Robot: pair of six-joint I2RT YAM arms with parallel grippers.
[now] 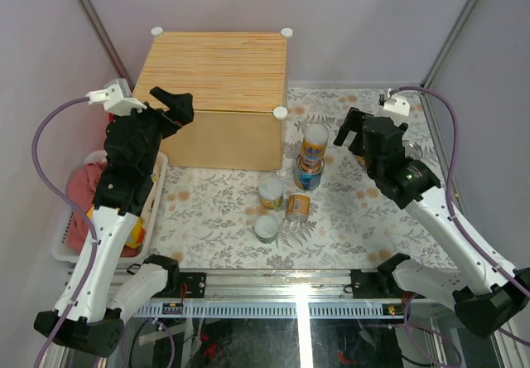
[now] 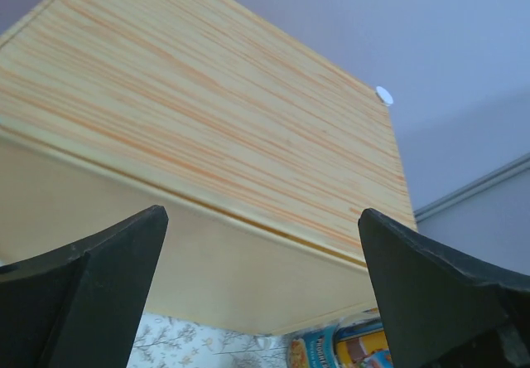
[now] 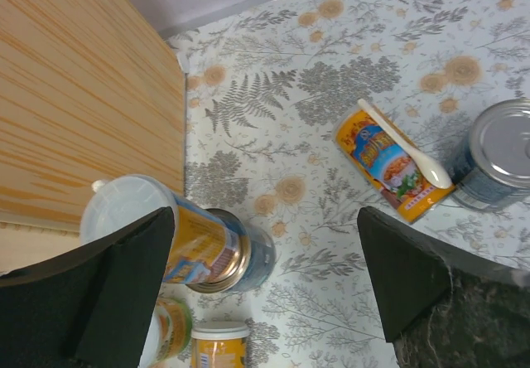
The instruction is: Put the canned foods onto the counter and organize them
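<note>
The counter (image 1: 217, 78) is a light-wood box with white corner knobs at the back left, and its top is bare. A tall orange can (image 1: 314, 143) stands stacked on a blue can (image 1: 308, 176) by its right front corner. Two short green-yellow cans (image 1: 271, 192) (image 1: 266, 228) and a lying orange can (image 1: 298, 206) sit in front. My left gripper (image 1: 170, 104) is open and empty at the counter's left front edge (image 2: 207, 128). My right gripper (image 1: 352, 138) is open and empty, just right of the stack (image 3: 178, 239). Another orange can (image 3: 389, 165) lies beside a blue can (image 3: 501, 152).
A white basket (image 1: 66, 239) with red clothes stands at the left, beside my left arm. A white plastic spoon (image 3: 410, 148) lies on the lying orange can. The floral tablecloth (image 1: 215, 219) covers the table. Grey walls close in the back and sides.
</note>
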